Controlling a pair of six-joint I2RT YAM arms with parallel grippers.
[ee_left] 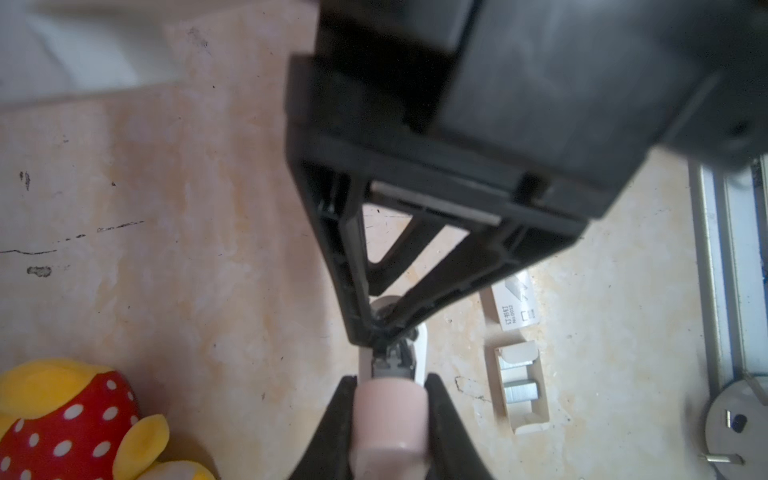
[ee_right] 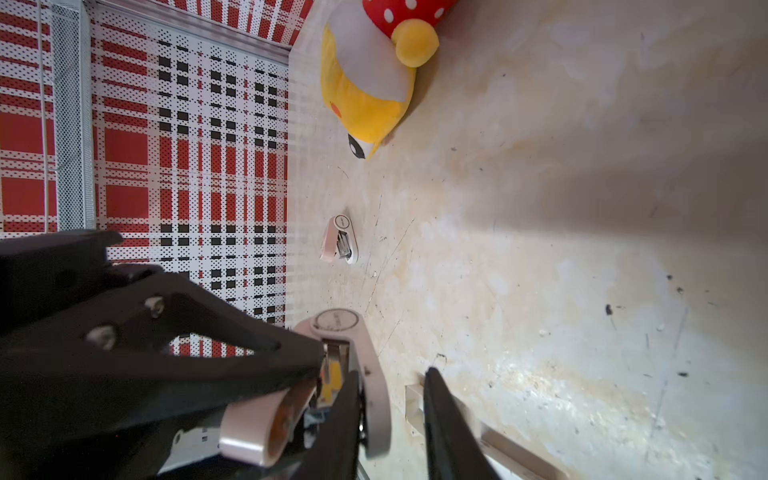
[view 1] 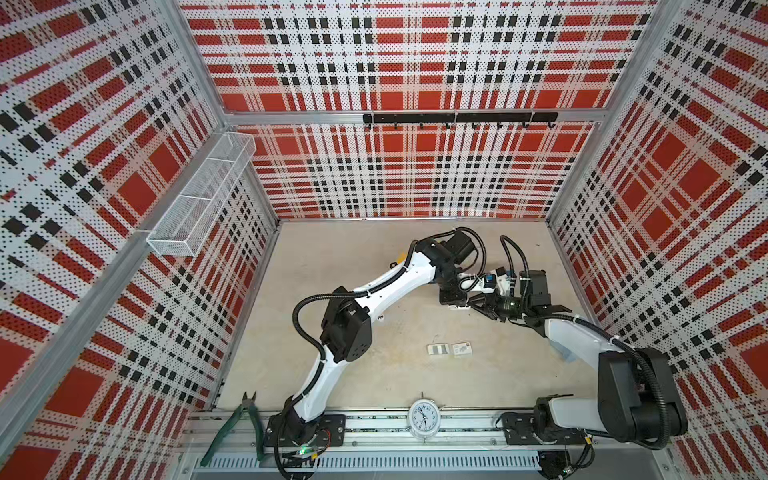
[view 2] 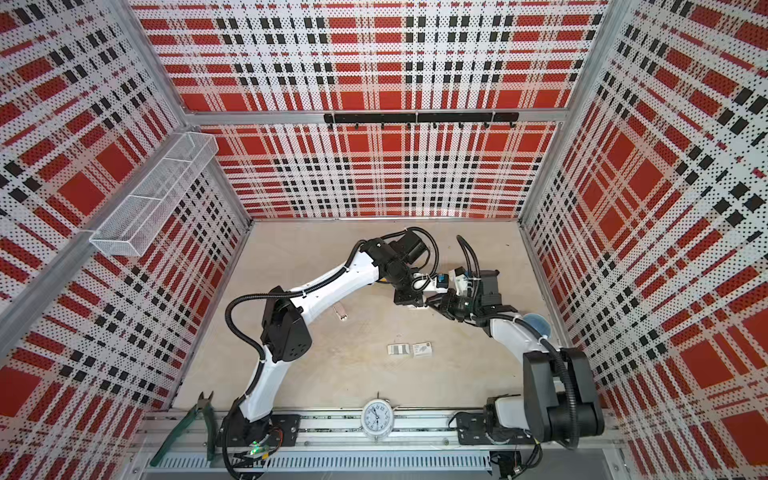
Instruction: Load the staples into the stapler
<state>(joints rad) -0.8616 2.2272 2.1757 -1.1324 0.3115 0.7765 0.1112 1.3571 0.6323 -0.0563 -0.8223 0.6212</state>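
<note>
- The bench is flat and pale, like sandy stone, with dark scratches and smudges.
- The walls around it are full of tiny holes and painted in red, white and black checks.
- A white wire basket hangs on a side wall, and a black bar of hooks on the back wall.
- A round white clock and green-handled pliers sit at the front edge.
- A soft yellow toy with red, white-dotted cloth lies on the bench.
- The stapler is small and smooth, pink and white, with a round hinge. It sits opened between the two pincers.
- The left pincer is clenched on the stapler's pink part.
- The right pincer has a black pointed finger on each side of the white part. I cannot tell if it squeezes.
- The staples are shiny grey blocks in an open card tray on the bench. The tray lies beside a small white box, away from the stapler.
</note>
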